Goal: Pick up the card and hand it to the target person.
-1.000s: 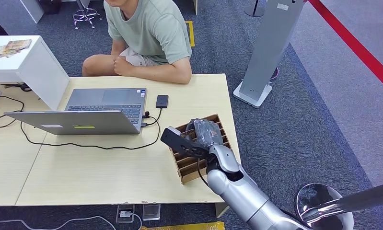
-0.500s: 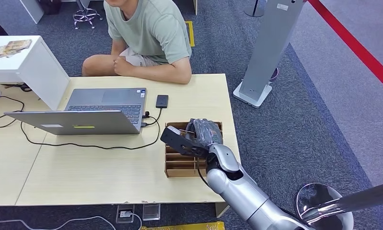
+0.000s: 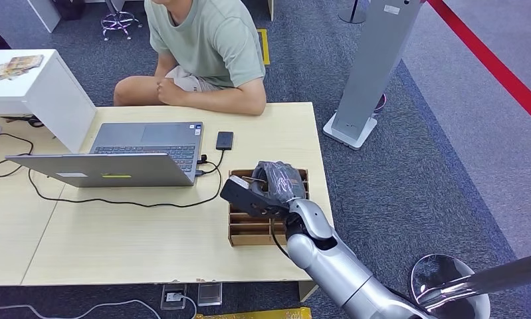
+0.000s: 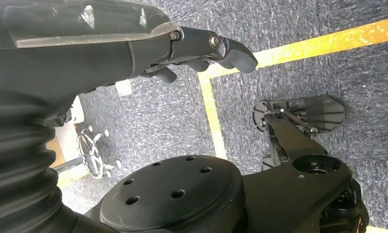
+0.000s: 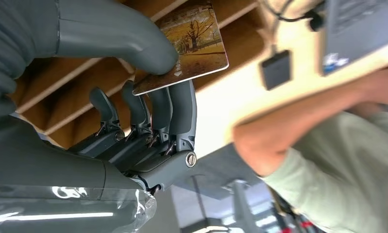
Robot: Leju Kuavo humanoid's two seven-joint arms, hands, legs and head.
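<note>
Centre-right of the head view, over the wooden rack [image 3: 239,229] — right hand [image 3: 270,188] pinching the card [image 5: 192,46]. Keep pinch firm; lift clear, carry toward the person [image 3: 206,46] at upper centre. Left hand [image 4: 201,48] — empty.

The card [image 5: 192,43] is showing a golden autumn-tree picture with a pale strip along its edge; the right hand [image 5: 133,97] is looking dark grey; the table [image 3: 149,232] is showing pale wood; the slotted box [image 3: 249,226] is showing brown; the person's shirt [image 3: 209,40] at 12 o'clock is appearing sage green.
</note>
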